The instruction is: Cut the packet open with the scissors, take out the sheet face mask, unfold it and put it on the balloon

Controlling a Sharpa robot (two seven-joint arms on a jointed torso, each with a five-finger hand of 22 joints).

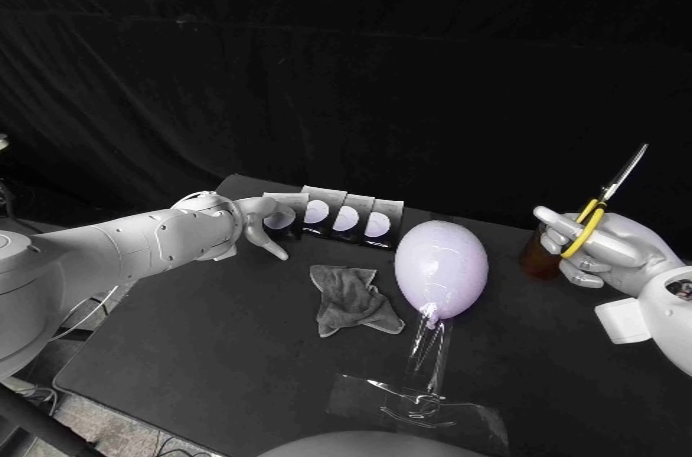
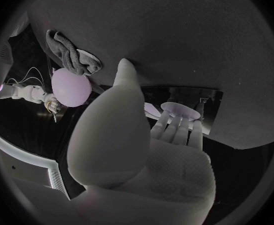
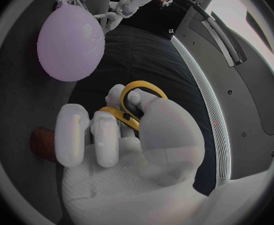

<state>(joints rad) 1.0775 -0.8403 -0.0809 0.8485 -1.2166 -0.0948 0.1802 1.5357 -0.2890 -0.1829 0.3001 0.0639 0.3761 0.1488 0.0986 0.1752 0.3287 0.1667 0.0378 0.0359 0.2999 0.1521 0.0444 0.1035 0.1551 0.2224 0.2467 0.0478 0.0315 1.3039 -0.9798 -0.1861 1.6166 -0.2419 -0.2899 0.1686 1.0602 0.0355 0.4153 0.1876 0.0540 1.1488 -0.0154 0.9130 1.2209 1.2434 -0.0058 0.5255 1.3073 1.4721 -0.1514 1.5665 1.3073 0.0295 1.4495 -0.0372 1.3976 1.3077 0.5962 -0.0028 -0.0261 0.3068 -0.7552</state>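
nearest, a clear stand (image 1: 426, 372) holds the balloon (image 1: 441, 267) upright at mid-table, with a crumpled grey cloth (image 1: 352, 299) just beside it. farther back and out to the side, the right hand (image 1: 603, 245) grips the yellow-handled scissors (image 1: 594, 217), blades up, before a brown pot (image 1: 538, 259). the left hand (image 1: 257, 222), fingers stretched and thumb apart, touches the end of the packets (image 1: 342, 215) standing in a row and grips nothing. i judge the step to be fetching a packet. next it must pinch one free and carry it to the blades. the table (image 1: 202, 327) is black, and a black curtain (image 1: 346, 77) hangs behind.

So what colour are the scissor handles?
Yellow. The scissors show best in the right wrist view, gripped by the right hand.
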